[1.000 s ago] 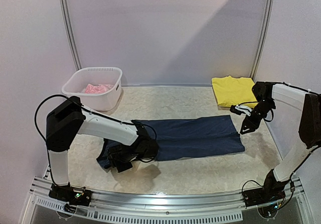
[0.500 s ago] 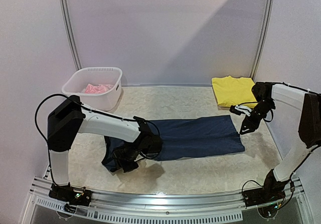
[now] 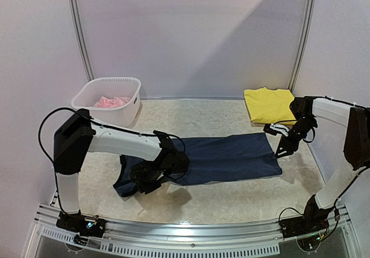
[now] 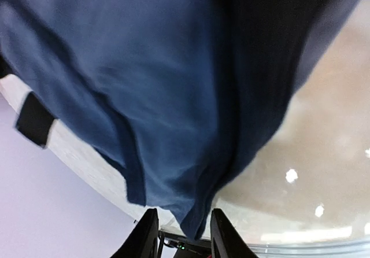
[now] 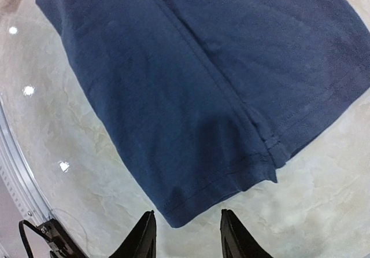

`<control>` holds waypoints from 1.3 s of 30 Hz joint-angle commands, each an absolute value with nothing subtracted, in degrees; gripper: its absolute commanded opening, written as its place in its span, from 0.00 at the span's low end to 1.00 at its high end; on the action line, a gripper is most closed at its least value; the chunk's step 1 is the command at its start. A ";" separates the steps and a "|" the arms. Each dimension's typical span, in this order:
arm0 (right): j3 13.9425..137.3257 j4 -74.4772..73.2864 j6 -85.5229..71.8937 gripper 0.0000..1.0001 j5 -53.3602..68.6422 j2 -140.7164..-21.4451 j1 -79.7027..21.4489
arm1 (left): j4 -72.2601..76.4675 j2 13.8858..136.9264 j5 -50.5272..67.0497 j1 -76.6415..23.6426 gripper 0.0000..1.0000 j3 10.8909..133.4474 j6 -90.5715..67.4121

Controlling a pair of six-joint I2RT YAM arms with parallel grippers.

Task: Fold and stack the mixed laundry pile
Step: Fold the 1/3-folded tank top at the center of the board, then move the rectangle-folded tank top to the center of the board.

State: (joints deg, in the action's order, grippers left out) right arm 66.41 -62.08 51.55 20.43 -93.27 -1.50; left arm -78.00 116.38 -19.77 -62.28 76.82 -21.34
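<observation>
Spread long and flat across the middle, navy garment (image 3: 231,157), doubled lengthwise, left end bunched up and raised, right hem lying smooth. Folded square at far right, plain yellow garment (image 3: 269,104). Crumpled inside the white basket (image 3: 132,110), pink garment (image 3: 111,102).

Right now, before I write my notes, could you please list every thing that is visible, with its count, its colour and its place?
navy shirt: one, dark blue, spread across the middle of the table, left end bunched up
yellow garment: one, yellow, folded, far right of the table
pink garment: one, pink, inside the basket
basket: one, white, far left of the table
table: one, pale marbled, under everything
left tool: one, black, opening at the left end of the navy shirt
right tool: one, black, open, above the right end of the navy shirt, holding nothing
</observation>
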 commanded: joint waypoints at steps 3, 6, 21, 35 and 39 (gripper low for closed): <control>58.75 -65.62 60.69 0.39 22.45 -87.49 -4.25 | -88.11 104.44 -25.39 -62.62 0.34 85.76 -25.03; 54.54 -62.33 62.78 0.39 19.61 -84.33 -6.39 | -86.19 102.79 -28.81 -62.49 0.36 87.07 -25.64; 44.45 -41.11 60.35 0.38 2.02 -89.79 -8.79 | -65.91 93.34 -40.83 -62.49 0.55 78.03 -36.03; 48.78 -50.90 64.84 0.45 7.12 -76.45 -9.04 | -47.43 65.03 -27.40 -62.03 0.63 43.96 -60.99; 48.86 -49.06 65.85 0.53 6.95 -82.18 -9.18 | -51.16 64.78 -28.43 -63.74 0.60 44.81 -64.51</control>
State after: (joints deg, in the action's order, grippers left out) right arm 48.82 -49.25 63.96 5.85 -76.99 -8.84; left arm -52.49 65.12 -29.61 -62.39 44.10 -56.12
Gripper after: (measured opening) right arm 0.509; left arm 0.608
